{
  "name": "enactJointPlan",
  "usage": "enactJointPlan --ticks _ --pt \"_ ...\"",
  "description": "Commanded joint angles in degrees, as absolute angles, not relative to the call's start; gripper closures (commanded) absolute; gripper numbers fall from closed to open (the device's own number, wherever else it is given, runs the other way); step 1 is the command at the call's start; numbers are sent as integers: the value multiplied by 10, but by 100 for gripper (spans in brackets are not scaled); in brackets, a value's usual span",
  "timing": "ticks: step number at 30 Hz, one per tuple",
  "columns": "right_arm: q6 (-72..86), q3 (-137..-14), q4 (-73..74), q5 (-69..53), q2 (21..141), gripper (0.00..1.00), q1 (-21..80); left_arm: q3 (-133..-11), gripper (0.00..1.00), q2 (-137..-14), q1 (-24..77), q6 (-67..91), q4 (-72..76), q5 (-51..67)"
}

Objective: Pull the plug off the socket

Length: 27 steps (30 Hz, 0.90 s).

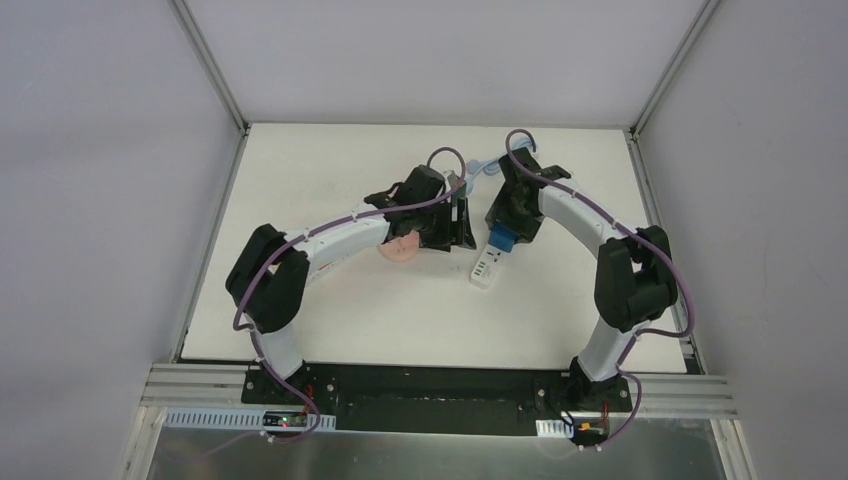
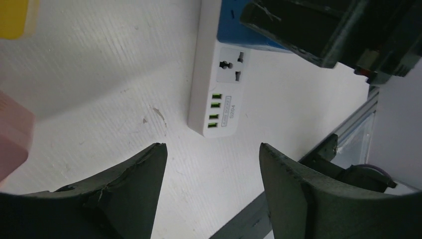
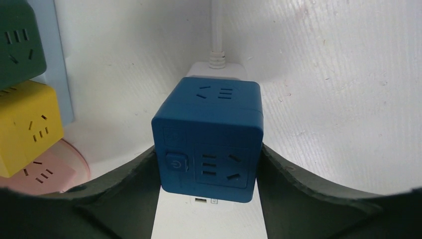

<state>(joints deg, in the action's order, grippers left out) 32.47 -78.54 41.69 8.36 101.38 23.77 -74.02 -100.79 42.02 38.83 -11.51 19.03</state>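
Observation:
A white power strip lies on the table, with a blue cube plug plugged into it near its cable end. In the right wrist view my right gripper is shut on the blue cube plug, a finger pressed on each side, with the strip beneath it. My left gripper is open and empty, hovering over bare table just short of the strip's free end. The blue plug and the right gripper show at the top of the left wrist view.
A green cube, a yellow cube and a pink one sit left of the strip, by a light blue panel. The strip's white cable runs away toward the back. The left arm hides most of them from above.

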Motion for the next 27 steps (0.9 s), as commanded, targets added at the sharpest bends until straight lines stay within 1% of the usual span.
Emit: enactJointPlan --ticks 1,3,5,6,7,8,10,15,17,19,22,27 --pt "330 -768 382 94 967 39 225 -766 30 -1029 448 364 -84 144" --pt "330 -765 380 88 961 46 221 -769 28 -1043 459 355 -84 131" --pt "340 -765 388 81 958 57 221 -757 25 -1052 464 355 -68 119" --pt "344 -760 391 75 954 60 220 -750 17 -1057 464 356 -53 118" --pt "351 -757 394 70 951 61 220 -741 10 -1061 465 352 -33 126" --pt "357 -751 401 70 951 62 220 -734 5 -1064 467 345 -13 135" --pt "368 -745 415 69 951 62 220 -742 4 -1077 472 339 -14 131" --pt "376 -734 415 55 945 63 219 -752 24 -1114 472 372 -2 152" --pt "377 -735 413 48 942 65 220 -751 28 -1128 473 384 -2 158" --pt "378 -737 413 42 939 70 219 -756 33 -1141 473 385 -4 163" --pt "382 -737 413 32 938 78 219 -758 38 -1150 472 385 -22 157" --pt "384 -734 413 15 940 84 219 -735 47 -1150 473 389 -23 146"
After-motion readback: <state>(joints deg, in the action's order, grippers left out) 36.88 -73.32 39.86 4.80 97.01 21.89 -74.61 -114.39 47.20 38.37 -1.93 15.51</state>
